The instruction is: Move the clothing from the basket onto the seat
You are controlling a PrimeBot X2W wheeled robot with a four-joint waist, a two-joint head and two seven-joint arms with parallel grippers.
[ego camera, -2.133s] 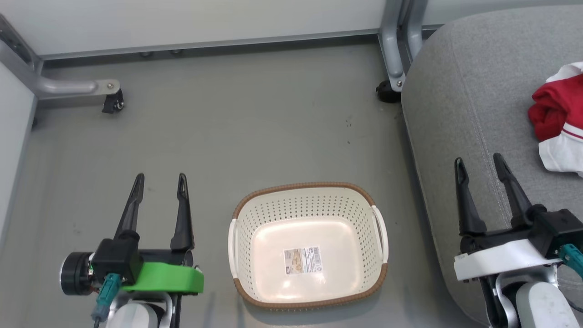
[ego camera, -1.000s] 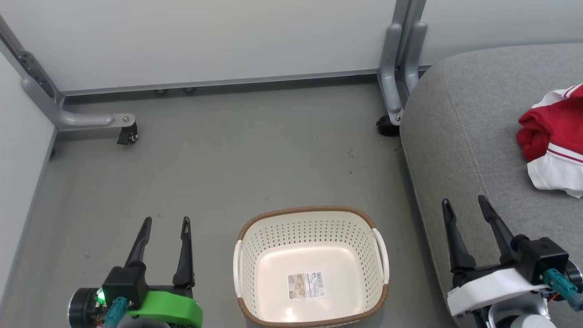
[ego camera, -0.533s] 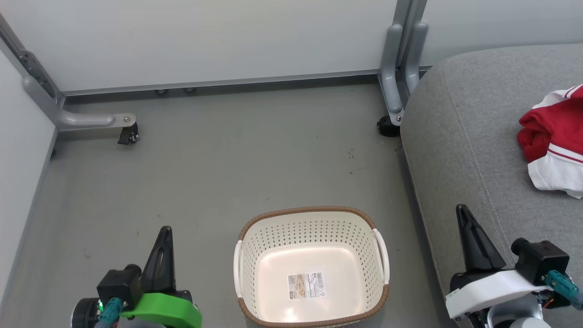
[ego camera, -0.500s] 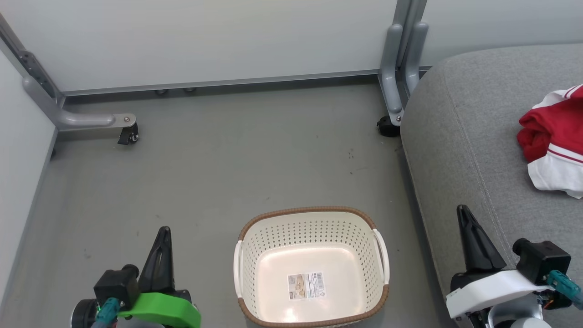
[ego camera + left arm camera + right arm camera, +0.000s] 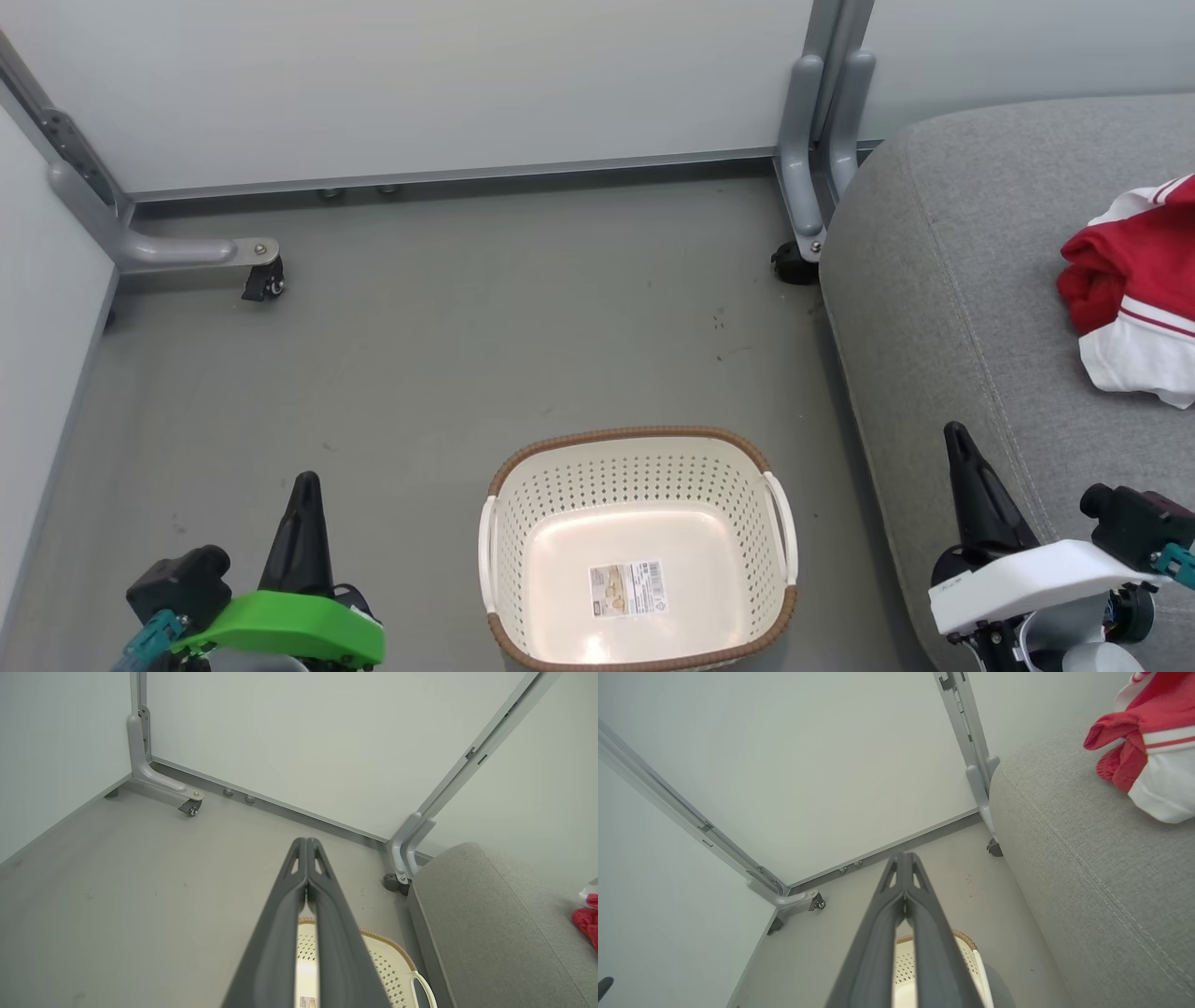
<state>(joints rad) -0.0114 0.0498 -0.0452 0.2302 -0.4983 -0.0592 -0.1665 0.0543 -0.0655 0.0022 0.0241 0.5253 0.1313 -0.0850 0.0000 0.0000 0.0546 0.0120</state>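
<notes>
1. Clothing (image 5: 1125, 289): red-and-white heap lying on the seat (image 5: 943, 308), right side.
2. Basket (image 5: 625, 435): on the floor (image 5: 467, 355) beside the seat, empty.
3. Left end effector (image 5: 305, 481), right end effector (image 5: 954, 434): each closed tight, holding nothing.
4. Note: task looks complete; withdraw arms clear of basket and heap.

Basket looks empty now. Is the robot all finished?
It looks finished. Done: the basket holds just its label, and the red-and-white clothing lies on the seat. In hand: nothing; the left gripper and right gripper are both shut and empty. Left: nothing I can see to move.
</notes>
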